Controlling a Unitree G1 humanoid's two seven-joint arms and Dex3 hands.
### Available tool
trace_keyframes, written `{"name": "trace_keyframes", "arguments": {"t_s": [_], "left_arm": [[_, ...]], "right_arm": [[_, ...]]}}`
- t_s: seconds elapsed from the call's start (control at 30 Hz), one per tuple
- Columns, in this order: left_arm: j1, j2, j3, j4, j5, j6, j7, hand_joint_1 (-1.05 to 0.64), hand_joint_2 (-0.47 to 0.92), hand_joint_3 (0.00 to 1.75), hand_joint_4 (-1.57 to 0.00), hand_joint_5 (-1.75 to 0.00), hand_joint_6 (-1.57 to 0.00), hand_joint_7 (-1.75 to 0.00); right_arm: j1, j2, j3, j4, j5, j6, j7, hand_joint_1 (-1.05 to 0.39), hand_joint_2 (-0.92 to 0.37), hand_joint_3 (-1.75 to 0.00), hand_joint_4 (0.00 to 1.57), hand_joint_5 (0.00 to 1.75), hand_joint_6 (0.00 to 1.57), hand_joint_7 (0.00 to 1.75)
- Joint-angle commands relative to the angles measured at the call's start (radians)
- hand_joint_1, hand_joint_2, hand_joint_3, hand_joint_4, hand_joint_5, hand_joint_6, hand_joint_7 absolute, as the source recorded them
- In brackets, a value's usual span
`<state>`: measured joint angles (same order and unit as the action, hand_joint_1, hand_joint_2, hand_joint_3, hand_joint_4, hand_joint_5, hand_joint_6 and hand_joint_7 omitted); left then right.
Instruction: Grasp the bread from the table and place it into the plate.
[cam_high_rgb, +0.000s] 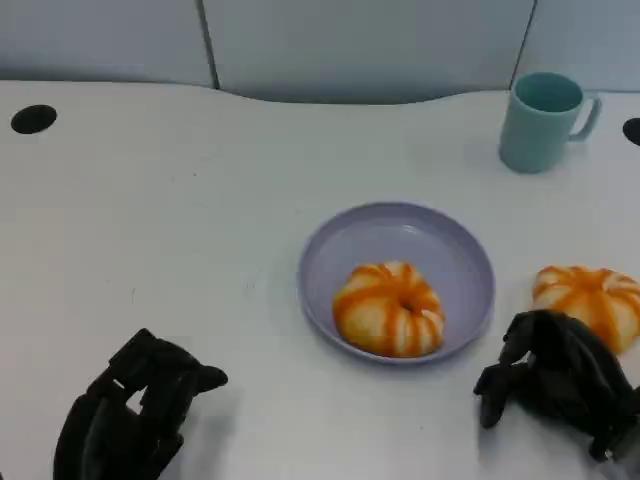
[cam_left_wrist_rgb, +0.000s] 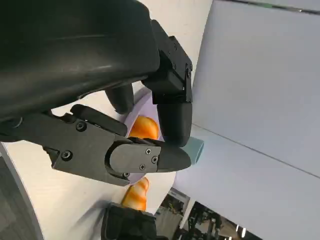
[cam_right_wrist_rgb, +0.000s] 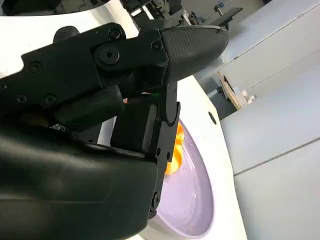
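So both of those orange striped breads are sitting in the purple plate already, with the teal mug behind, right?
Not quite. In the head view one bread lies in the plate; the other bread is on the table beside it, by the right hand. The mug is behind.

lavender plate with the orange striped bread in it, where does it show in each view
Head view: the round lavender plate sits at picture centre, holding an orange-striped round bread.
Left wrist view: a sliver of the plate shows between the black fingers of the left robot hand.
Right wrist view: the plate fills the lower middle, past the right robot hand.
Shared landmark: the bread in the plate.
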<state>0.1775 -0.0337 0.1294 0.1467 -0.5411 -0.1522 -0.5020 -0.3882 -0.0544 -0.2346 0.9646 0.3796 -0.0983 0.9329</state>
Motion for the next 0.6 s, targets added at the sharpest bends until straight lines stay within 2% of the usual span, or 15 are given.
{"name": "trace_keyframes", "arguments": {"t_s": [0.03, 0.13, 0.27, 0.5, 0.6], "left_arm": [[-0.013, -0.002, 0.017, 0.019, 0.009, -0.017, -0.008, -0.54, 0.92, 0.33, -0.63, -1.75, -0.52, -1.45], [-0.015, -0.007, 0.022, 0.020, 0.010, -0.017, -0.003, -0.55, 0.92, 0.31, -0.64, -1.75, -0.53, -1.45], [-0.026, -0.008, 0.031, 0.029, 0.007, -0.019, -0.010, -0.54, 0.92, 0.32, -0.63, -1.75, -0.52, -1.47], [-0.044, -0.007, 0.048, 0.064, -0.006, -0.028, -0.052, -0.53, 0.92, 0.39, -0.62, -1.75, -0.48, -1.53], [-0.036, -0.011, 0.045, 0.045, -0.009, -0.010, -0.052, -0.54, 0.92, 0.37, -0.62, -1.75, -0.47, -1.50]], "right_arm": [[-0.003, -0.017, -0.026, 0.019, 0.012, 0.002, -0.017, -0.55, -0.92, -0.21, 1.57, 0.71, 1.57, 0.49], [-0.002, -0.014, -0.035, 0.015, 0.017, 0.016, -0.028, -0.54, -0.92, -0.20, 1.57, 0.72, 1.57, 0.50], [-0.003, -0.016, -0.051, 0.032, 0.025, -0.013, -0.013, -0.54, -0.92, -0.27, 1.57, 0.72, 1.57, 0.51], [0.000, -0.015, -0.071, 0.043, 0.053, 0.029, 0.030, -0.54, -0.92, -0.29, 1.57, 0.71, 1.57, 0.44], [0.003, -0.020, -0.073, 0.026, 0.058, 0.081, 0.028, -0.56, -0.92, -0.27, 1.57, 0.72, 1.57, 0.43]]}}
